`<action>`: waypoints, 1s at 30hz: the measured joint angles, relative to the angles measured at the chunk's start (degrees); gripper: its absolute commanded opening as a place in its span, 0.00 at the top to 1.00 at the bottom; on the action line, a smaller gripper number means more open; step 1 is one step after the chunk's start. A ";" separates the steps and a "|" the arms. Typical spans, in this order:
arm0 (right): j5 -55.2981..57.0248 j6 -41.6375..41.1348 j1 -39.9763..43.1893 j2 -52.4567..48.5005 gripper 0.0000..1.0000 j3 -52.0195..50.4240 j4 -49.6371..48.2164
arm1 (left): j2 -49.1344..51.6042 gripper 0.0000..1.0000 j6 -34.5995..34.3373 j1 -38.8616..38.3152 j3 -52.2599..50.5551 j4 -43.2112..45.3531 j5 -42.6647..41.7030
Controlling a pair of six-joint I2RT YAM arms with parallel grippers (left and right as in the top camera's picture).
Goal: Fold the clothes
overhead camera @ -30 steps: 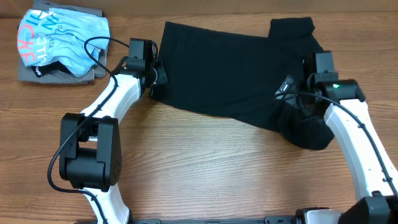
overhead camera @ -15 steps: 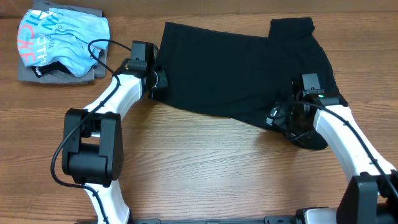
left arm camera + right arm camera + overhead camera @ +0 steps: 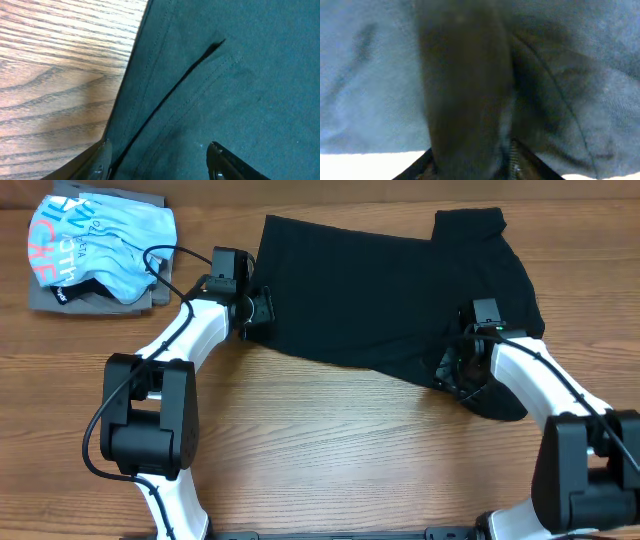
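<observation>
The clothes, a black T-shirt, lie spread across the back of the table, with a bunched fold at the lower right corner. My left gripper sits at the shirt's left edge. In the left wrist view it stands open, its fingers apart over the hem and a dark crease, gripping nothing. My right gripper is at the lower right corner of the shirt. In the right wrist view a thick roll of black fabric fills the gap between its jaws.
A light blue shirt with pink and white lettering lies on a grey folded garment at the back left corner. Bare wooden tabletop stretches in front of the shirt, between the two arm bases.
My right gripper has moved left along the shirt's lower right corner and closed onto the bunched fabric. The left gripper's fingers have spread wider at the left hem.
</observation>
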State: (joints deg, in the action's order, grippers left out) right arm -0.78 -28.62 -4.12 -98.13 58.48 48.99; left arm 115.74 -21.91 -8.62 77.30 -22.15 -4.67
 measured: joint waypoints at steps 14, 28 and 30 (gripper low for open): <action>4.70 0.74 1.57 -1.07 0.91 6.64 5.14 | 0.00 0.35 0.90 0.00 0.00 -0.24 0.07; 7.82 6.23 7.85 -1.07 0.96 7.93 -4.35 | 0.00 0.34 1.16 0.00 0.00 -0.17 1.14; 8.68 6.99 8.11 -1.07 0.96 7.93 -5.55 | 0.00 0.34 1.16 0.00 0.00 -0.17 1.29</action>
State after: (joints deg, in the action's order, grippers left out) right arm 7.90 -21.63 3.99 -99.20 66.41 43.44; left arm 115.74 -20.75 -8.62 77.30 -22.33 -3.38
